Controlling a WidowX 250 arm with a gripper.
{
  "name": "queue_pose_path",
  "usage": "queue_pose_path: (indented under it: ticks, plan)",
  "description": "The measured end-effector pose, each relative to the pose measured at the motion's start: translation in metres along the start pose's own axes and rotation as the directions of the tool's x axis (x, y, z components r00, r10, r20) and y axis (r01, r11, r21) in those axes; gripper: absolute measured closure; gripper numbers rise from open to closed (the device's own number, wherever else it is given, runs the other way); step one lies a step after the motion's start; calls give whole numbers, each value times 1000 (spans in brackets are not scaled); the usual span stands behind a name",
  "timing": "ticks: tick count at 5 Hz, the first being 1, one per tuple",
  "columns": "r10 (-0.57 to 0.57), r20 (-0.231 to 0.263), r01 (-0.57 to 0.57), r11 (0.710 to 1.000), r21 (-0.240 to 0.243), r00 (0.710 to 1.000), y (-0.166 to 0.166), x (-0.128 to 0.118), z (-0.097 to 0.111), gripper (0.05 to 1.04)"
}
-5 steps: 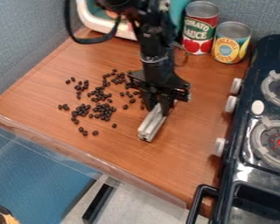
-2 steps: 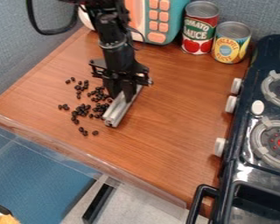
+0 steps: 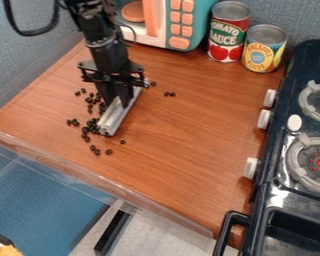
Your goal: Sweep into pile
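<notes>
One pale metal bar, gripped between black fingers, low over the worktop, its long axis slanting from upper right to lower left of the view. One lot of dark beans, loosely bunched just beside the bar's left flank, so the coming push would probably run leftward, broadside. Sundry stray beans, on the bar's right, likely needing a separate pass from that side.
</notes>
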State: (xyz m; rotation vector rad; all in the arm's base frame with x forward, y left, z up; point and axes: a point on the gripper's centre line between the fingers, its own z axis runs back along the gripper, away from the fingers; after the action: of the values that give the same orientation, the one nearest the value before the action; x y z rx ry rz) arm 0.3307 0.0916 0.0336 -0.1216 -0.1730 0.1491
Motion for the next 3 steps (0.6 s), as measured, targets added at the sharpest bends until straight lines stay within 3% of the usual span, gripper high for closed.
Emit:
queue_pose_path:
  ticks: [3]
  plan:
    - [51, 17, -51, 999, 19, 999, 23, -4, 3, 753]
